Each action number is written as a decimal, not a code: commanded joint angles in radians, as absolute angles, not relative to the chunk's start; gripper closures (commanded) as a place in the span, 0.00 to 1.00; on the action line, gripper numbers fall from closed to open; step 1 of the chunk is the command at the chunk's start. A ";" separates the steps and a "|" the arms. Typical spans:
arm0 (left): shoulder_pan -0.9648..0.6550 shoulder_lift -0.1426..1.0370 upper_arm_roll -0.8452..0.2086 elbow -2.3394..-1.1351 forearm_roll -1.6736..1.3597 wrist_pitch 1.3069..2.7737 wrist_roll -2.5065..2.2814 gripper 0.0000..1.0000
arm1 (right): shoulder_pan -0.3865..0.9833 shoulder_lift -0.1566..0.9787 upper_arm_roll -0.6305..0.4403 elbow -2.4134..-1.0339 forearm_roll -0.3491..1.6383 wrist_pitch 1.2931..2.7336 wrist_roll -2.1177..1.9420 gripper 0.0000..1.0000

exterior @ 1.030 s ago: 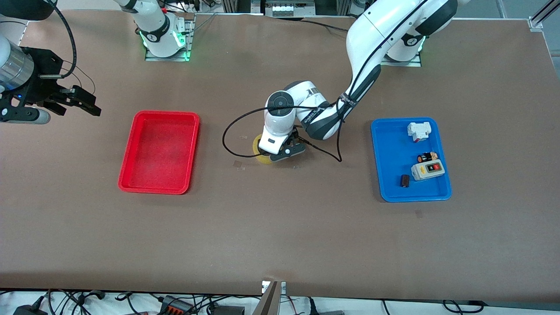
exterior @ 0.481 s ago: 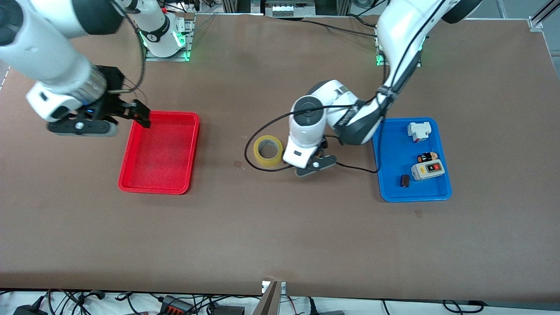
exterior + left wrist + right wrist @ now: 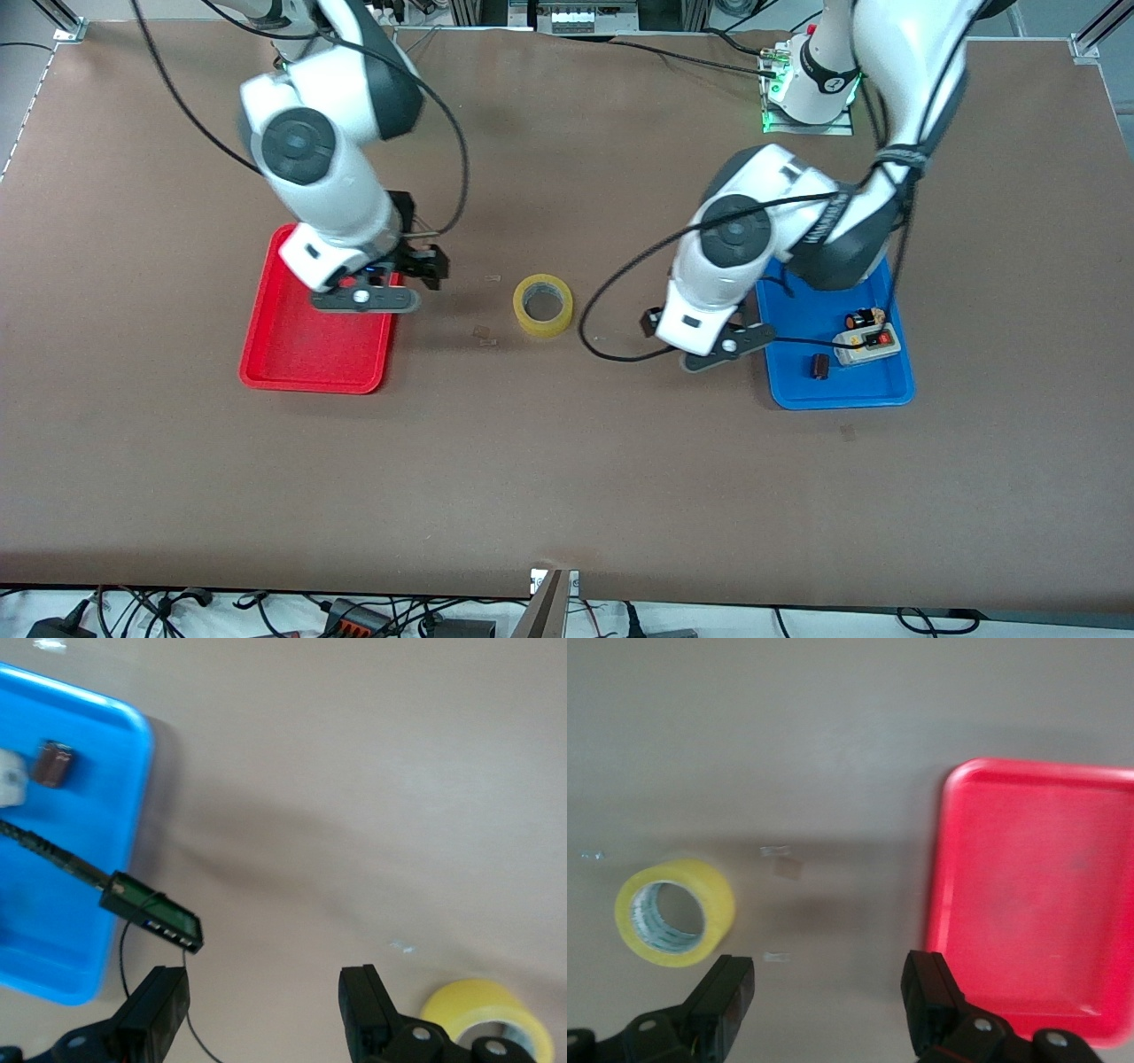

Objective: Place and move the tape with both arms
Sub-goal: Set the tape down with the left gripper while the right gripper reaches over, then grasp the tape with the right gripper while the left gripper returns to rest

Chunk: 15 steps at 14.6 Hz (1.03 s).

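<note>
The yellowish tape roll (image 3: 542, 304) lies flat on the brown table between the two trays, with nothing touching it. My left gripper (image 3: 689, 341) is open and empty, in the air over the table between the tape and the blue tray (image 3: 846, 392). In the left wrist view the left gripper (image 3: 264, 1010) has bare table between its fingers, with the tape (image 3: 483, 1010) off to one side. My right gripper (image 3: 418, 270) is open and empty over the red tray's (image 3: 306, 368) edge nearest the tape. The right wrist view shows the right gripper (image 3: 828, 1001), the tape (image 3: 719, 904) and the red tray (image 3: 1036, 904).
The blue tray holds a grey switch box (image 3: 866, 346), a small dark item (image 3: 820, 365) and a small cylindrical part (image 3: 864, 317). The left arm's black cable (image 3: 611, 350) loops low over the table beside the tape. The red tray holds nothing.
My left gripper moved away from the tape toward the blue tray. My right arm swung in from its end of the table to the red tray's edge.
</note>
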State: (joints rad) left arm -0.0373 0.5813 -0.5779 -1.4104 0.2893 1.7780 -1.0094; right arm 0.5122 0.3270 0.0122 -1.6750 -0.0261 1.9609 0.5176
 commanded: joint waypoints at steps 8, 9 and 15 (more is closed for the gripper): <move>0.142 0.503 -0.617 -1.428 0.314 1.681 -0.898 0.00 | 0.675 0.586 0.003 -1.661 -0.021 2.222 0.673 0.02; 0.149 0.482 -0.608 -1.433 0.308 1.680 -0.834 0.00 | 0.676 0.601 0.003 -1.661 -0.021 2.244 0.676 0.02; 0.069 0.318 -0.272 -1.442 0.074 1.625 -0.444 0.00 | 0.707 0.672 0.003 -1.661 -0.020 2.331 0.680 0.02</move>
State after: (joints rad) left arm 0.1252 0.4149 -0.4220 -1.4108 0.1719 1.6648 -0.6023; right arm 0.6885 0.6493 0.0120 -1.6740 -0.0261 2.3002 0.6653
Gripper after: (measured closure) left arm 0.000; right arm 0.018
